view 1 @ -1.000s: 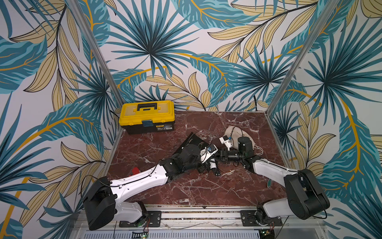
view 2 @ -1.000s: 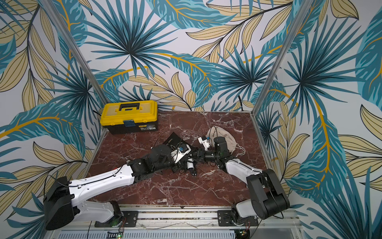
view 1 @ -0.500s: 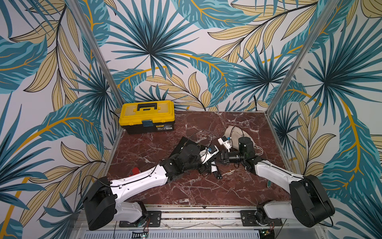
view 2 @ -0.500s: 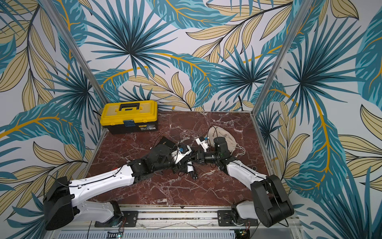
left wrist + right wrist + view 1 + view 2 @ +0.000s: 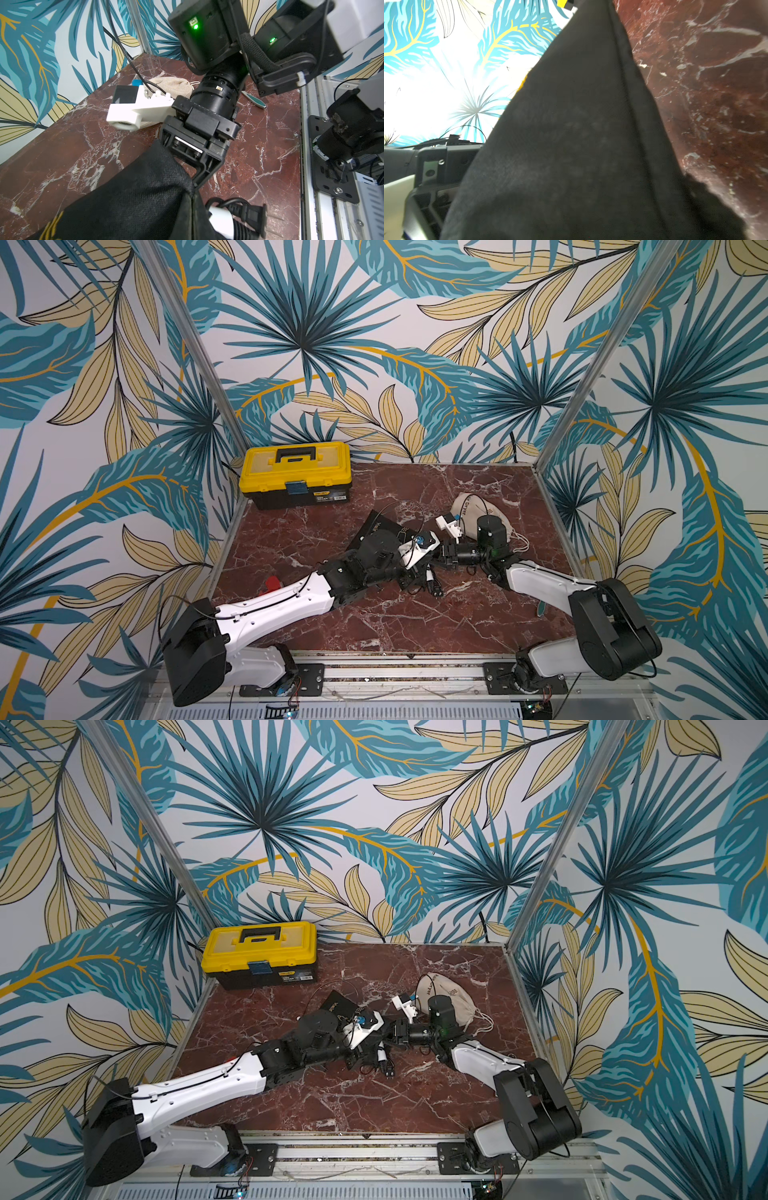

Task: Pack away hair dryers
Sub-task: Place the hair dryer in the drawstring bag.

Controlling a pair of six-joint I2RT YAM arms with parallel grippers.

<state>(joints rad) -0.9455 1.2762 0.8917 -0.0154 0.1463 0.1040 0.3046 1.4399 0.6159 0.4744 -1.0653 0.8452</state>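
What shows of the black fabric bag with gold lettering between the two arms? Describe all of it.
The black fabric bag is matte woven cloth with a stitched seam and gold print reading "Hair". It lies mid-table on the red marble tabletop, partly hidden under the left arm, its mouth end raised. The right gripper meets that mouth, one finger at the rim, the other hidden by cloth. Part of a white hair dryer, wound with black cord, shows at the mouth.

The black bag (image 5: 375,529) has slid slightly to the left, less of it showing; the right pincer (image 5: 194,178) edged after it, its elbow (image 5: 611,626) dipping, then rising
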